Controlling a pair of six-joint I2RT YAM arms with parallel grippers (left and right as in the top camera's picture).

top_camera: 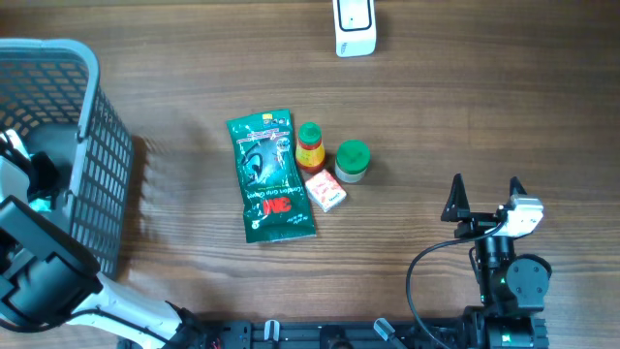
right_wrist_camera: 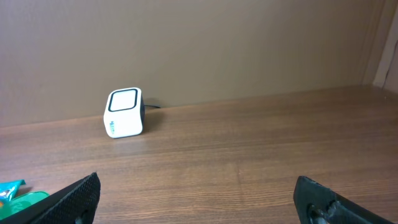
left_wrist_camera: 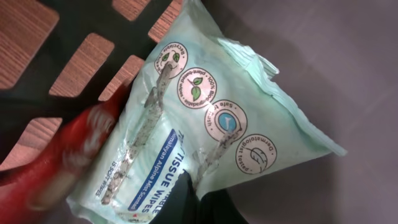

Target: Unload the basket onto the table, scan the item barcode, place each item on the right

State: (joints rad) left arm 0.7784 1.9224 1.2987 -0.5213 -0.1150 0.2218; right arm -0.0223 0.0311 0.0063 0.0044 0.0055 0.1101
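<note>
Left wrist view: in the basket, the wipes pack is pinched by the closed left gripper, presumably for lifting to the scanner, while the right gripper is parked wide open, empty.

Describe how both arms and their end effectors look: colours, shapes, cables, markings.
The right arm is black, with a white block at the wrist and a black cable looping beside it. Its end effector has two black, pointed fingers. The left arm shows boxy black links and a white tubular section. No markings are legible.
</note>
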